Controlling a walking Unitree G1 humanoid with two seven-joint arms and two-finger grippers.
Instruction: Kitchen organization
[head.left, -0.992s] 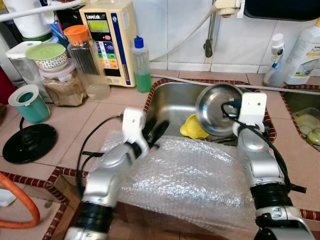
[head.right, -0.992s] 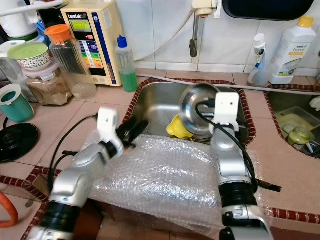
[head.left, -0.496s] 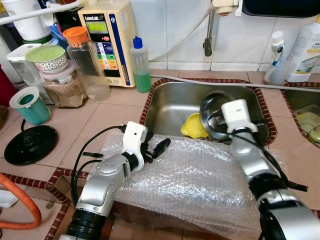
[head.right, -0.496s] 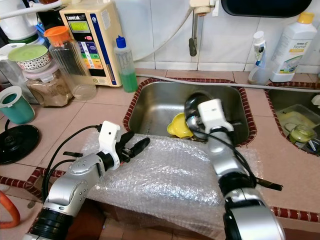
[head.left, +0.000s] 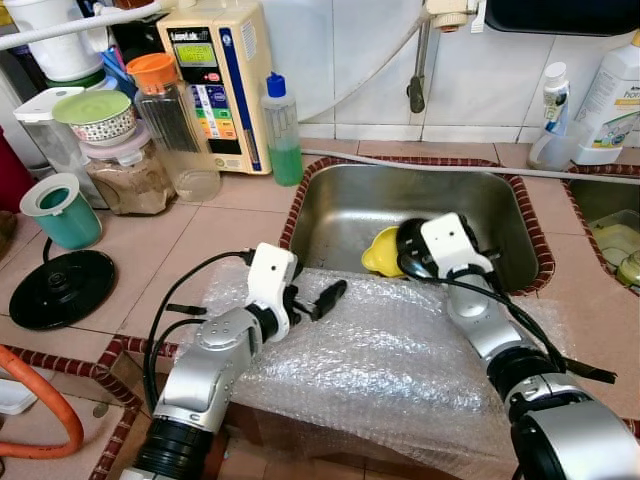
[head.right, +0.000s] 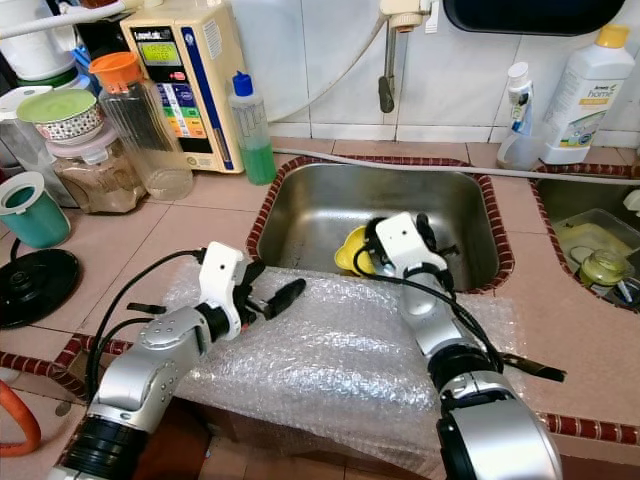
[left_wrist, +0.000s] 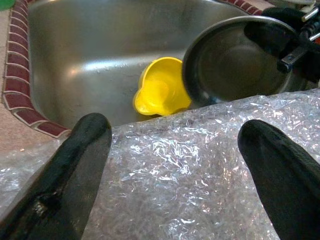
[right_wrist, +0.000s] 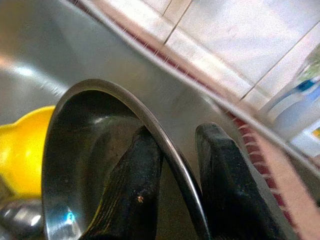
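Observation:
A steel bowl (left_wrist: 235, 60) stands tilted on edge inside the sink (head.left: 350, 200), next to a yellow funnel-shaped cup (head.left: 383, 255). My right gripper (right_wrist: 177, 131) is shut on the bowl's rim, one finger (right_wrist: 132, 185) inside the bowl and the other outside; in the eye views the white wrist (head.left: 450, 245) hides most of the bowl. A sheet of bubble wrap (head.left: 380, 350) covers the counter in front of the sink. My left gripper (head.left: 330, 295) hovers open just above the wrap's far left part, pointing toward the sink, with nothing between its fingers (left_wrist: 85, 150).
Along the back left stand a green soap bottle (head.left: 283, 130), a cream water unit (head.left: 215, 80) and jars (head.left: 170, 120). A teal cup (head.left: 60, 208) and a black round base (head.left: 58, 285) sit on the left. White bottles (head.left: 610, 95) and a second basin (head.left: 615, 240) lie right.
My right arm has brought the steel bowl down from above the sink's right side to its bottom beside the yellow cup. The left gripper has moved down over the wrap and spread its fingers.

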